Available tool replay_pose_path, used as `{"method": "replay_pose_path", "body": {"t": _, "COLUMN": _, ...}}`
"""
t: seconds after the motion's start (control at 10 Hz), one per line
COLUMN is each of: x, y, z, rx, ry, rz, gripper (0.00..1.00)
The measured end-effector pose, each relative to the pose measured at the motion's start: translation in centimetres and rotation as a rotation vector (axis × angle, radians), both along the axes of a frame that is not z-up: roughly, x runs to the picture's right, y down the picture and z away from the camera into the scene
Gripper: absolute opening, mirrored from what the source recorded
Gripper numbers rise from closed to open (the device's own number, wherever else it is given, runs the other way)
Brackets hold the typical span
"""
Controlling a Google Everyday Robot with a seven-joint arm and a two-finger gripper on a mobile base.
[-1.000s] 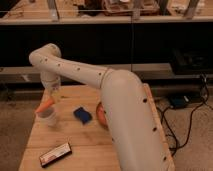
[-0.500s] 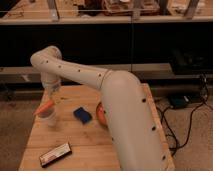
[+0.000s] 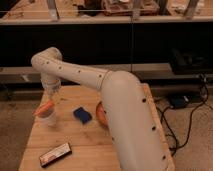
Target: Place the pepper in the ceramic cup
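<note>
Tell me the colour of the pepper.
Orange; the pepper sits over the ceramic cup, below the gripper, in the camera view.

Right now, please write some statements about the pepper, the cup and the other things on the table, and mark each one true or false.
1. The pepper lies tilted across the rim of the ceramic cup. True.
2. The gripper is over the orange bowl. False: it is directly above the cup, at the table's left side.
3. The blue sponge lies between the cup and the orange bowl. True.
4. The flat dark packet stands inside the cup. False: it lies on the wooden table, nearer the front edge.
5. The pepper is blue. False: it is orange.
</note>
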State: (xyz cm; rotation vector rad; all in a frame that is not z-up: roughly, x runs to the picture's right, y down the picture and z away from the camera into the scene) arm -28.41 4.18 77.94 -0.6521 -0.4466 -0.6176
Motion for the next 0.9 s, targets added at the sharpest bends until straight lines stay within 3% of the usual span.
{"method": "replay_pose_path", "body": {"t": 0.2, "x": 0.22, "y": 0.11, "z": 0.28, "rx": -0.003, "ry": 0.001, "rz": 0.006, "gripper": 0.27}}
{"method": "replay_pose_path", "body": {"t": 0.6, "x": 0.10, "y": 0.30, "z": 0.47, "rx": -0.005, "ry": -0.008, "rz": 0.011, "gripper": 0.50}}
{"method": "replay_pose_path", "body": {"t": 0.9, "x": 0.08, "y": 0.30, "z": 0.57, "rx": -0.004, "ry": -0.013, "rz": 0.016, "gripper": 0.50}}
